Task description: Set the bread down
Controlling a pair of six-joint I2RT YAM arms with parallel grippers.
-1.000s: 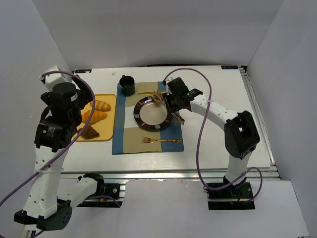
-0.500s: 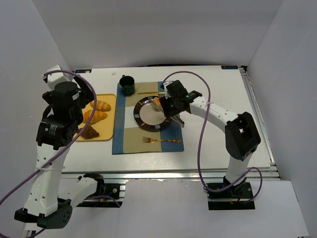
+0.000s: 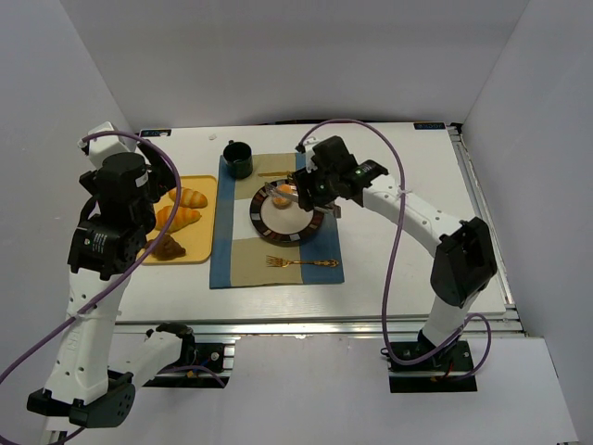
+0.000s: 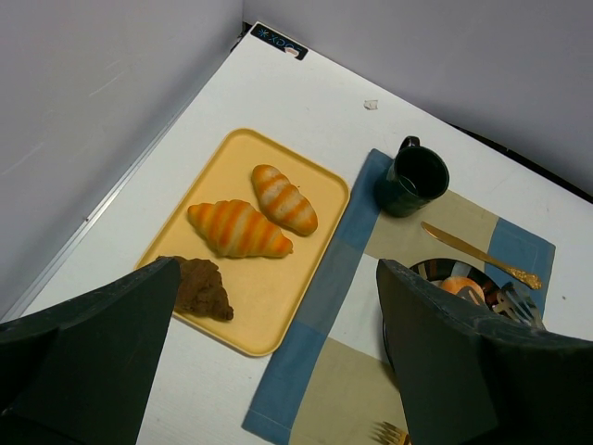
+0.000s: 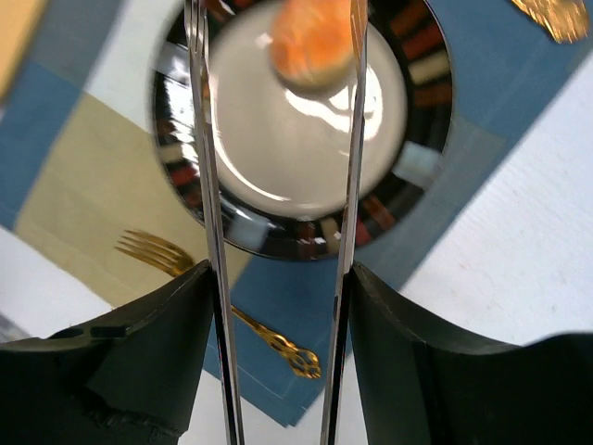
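The round pale-golden bun (image 3: 281, 198) lies on the dark-rimmed plate (image 3: 316, 222), toward its far side. It also shows in the left wrist view (image 4: 456, 287) and the right wrist view (image 5: 313, 42). My right gripper (image 3: 313, 189) (image 5: 278, 301) is part open, holding metal tongs (image 5: 355, 185). The tong arms stand spread on either side of the bun, which sits close to the right arm. The dark brown chunk (image 3: 169, 247) (image 4: 202, 288) lies at the near corner of the yellow tray (image 3: 199, 252). My left gripper (image 3: 125, 218) (image 4: 278, 371) is open and empty, high above the tray.
Two golden croissants (image 4: 283, 197) (image 4: 238, 228) lie on the tray (image 4: 278, 306). A dark mug (image 3: 238, 158), a gold knife (image 3: 273, 174) and a gold fork (image 3: 301, 262) sit on the blue and tan placemat (image 3: 241, 264). White walls enclose the table on three sides.
My right arm has risen a little over the plate with the tongs. The bun now rests on the plate's far side. My left arm has not moved.
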